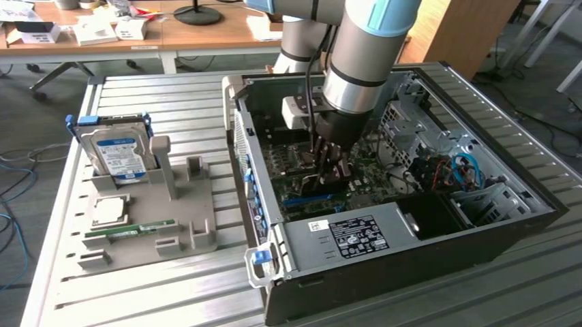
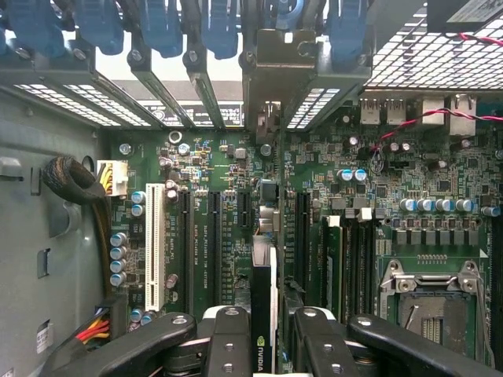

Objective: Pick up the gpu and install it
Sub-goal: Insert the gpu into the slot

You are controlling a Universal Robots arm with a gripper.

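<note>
holder stand (image 1: 195, 225): at the exterior view's left, well apart from the case. It carries the hard drive (image 1: 121, 153) and the RAM stick (image 1: 132, 232), and nothing touches them.
computer case (image 1: 382, 279): to the right of the stand, lying on its side with the lid off, so the motherboard (image 2: 204, 157) faces up.
gripper (image 1: 326, 160): inside the case, pointing straight down at the motherboard. Its fingers (image 2: 228, 345) are closed on the two flat faces of the gpu.
gpu (image 2: 262, 298): clamped between the fingers and standing on its edge. It is directly under the hand, not to any side, and low over the motherboard.
long axis: it runs away from the fingers toward the rear wall (image 2: 94, 94), parallel to the black expansion slots (image 2: 212, 243).
deciding relation: the lower edge of the card against its slot. It appears to be in line with the slots, but I cannot tell if the edge is already inside one or only above it.
nearer arm: there is one arm, and it has the card.
</note>
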